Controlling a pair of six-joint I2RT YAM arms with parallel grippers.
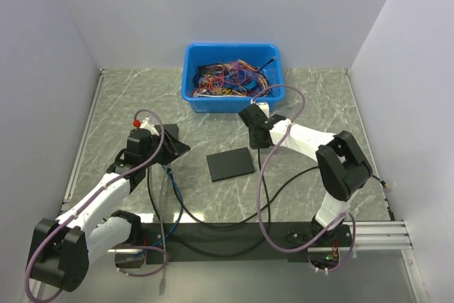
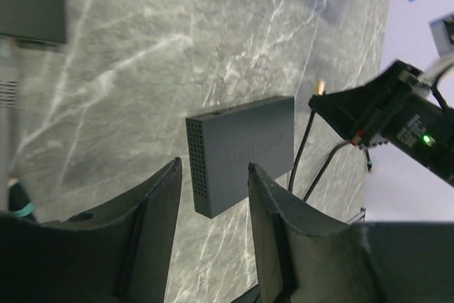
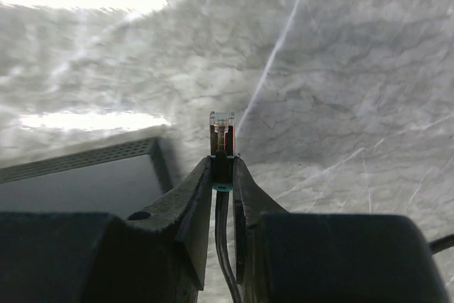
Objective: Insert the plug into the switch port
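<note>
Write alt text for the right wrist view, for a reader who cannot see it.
The right gripper pinches a clear plug between two black fingers, its black cable trailing down, over a grey marble table. A dark vented box lies at lower left.

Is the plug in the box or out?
Out. The right claw pinches the plug in open air beside the switch, not in it.

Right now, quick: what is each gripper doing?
Left gripper: open, holding nothing.
Right gripper: closed on the clear plug at its cable end.
</note>
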